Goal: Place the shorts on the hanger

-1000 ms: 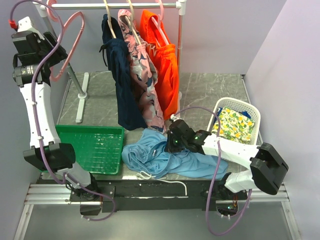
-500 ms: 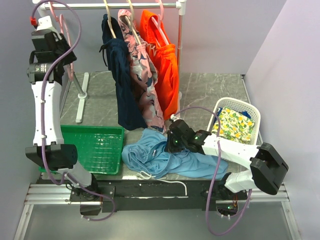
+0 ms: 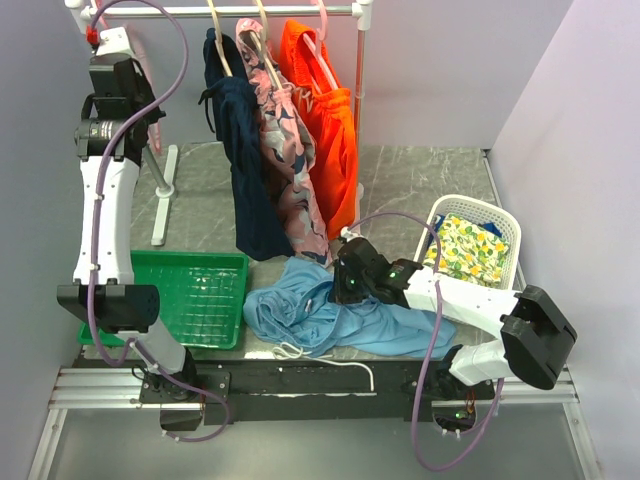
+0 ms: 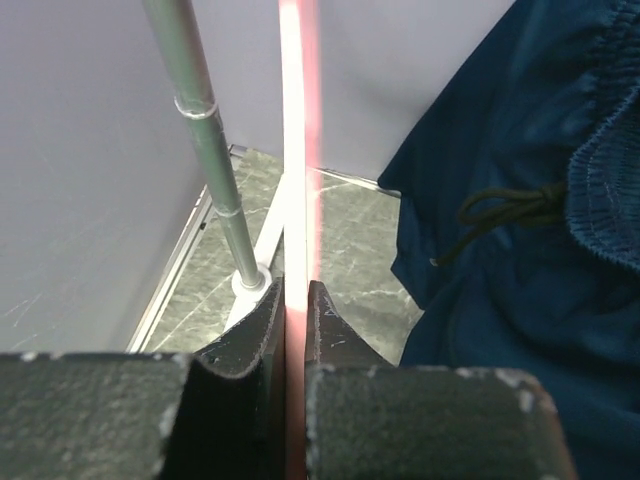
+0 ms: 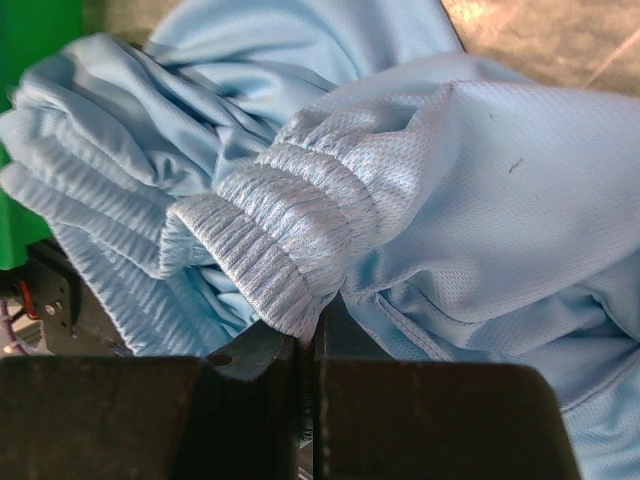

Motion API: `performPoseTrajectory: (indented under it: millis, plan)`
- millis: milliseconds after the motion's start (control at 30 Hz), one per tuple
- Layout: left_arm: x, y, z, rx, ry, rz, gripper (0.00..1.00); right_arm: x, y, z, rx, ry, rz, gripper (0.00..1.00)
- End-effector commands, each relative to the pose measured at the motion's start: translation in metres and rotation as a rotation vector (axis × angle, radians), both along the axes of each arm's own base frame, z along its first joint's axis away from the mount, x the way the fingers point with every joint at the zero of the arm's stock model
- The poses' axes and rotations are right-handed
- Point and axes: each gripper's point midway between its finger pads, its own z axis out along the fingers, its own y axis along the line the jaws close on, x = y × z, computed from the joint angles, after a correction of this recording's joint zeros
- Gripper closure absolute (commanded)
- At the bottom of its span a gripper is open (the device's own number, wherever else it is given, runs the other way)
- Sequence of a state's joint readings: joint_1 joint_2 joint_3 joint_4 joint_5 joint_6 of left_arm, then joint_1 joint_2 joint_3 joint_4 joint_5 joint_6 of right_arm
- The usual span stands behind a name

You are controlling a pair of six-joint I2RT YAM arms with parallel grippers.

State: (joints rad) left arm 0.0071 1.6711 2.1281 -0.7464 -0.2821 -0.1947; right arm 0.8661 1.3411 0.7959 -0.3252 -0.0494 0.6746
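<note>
Your left fingers (image 4: pixel 272 318) are pinched shut on a thin bar of the hanger (image 4: pixel 297 150), up beside the rack's pole (image 4: pixel 205 150) at the far left of the bench (image 3: pixel 420 180). The wrist view gives you only that one blurred pink strip, and from above the arm hides nearly all of its frame and hook. Your right fingers (image 5: pixel 258 352) are closed on the ribbed waistband of the light blue shorts (image 5: pixel 400 180), which lie crumpled at the near bench edge. The cloth covers the fingertips.
</note>
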Motion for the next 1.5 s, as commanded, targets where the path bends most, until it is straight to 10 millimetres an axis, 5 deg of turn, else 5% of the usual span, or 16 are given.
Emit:
performPoseTrajectory:
  millis: [0, 367, 833, 1033, 1167, 1467]
  plan:
    - [-0.015, 0.002, 0.046, 0.024, -0.118, 0.003, 0.99, 0.011, 0.015, 0.025, 0.053, -0.059, 0.009, 1.00]
    - [-0.047, -0.009, 0.090, 0.011, -0.246, -0.052, 0.99, 0.013, 0.017, 0.026, 0.060, -0.063, 0.005, 1.00]
    - [-0.080, -0.026, 0.061, -0.049, -0.197, -0.132, 0.99, 0.011, 0.014, 0.030, 0.071, -0.072, -0.003, 1.00]
    - [-0.110, -0.028, 0.048, -0.066, -0.197, -0.139, 0.99, 0.010, 0.011, 0.031, 0.073, -0.077, -0.009, 1.00]
    - [-0.134, -0.033, 0.059, -0.077, -0.245, -0.160, 0.99, 0.010, 0.010, 0.032, 0.072, -0.079, -0.014, 1.00]
    - [-0.189, -0.061, 0.058, -0.145, -0.305, -0.303, 0.99, 0.015, -0.002, 0.043, 0.049, -0.122, -0.061, 1.00]
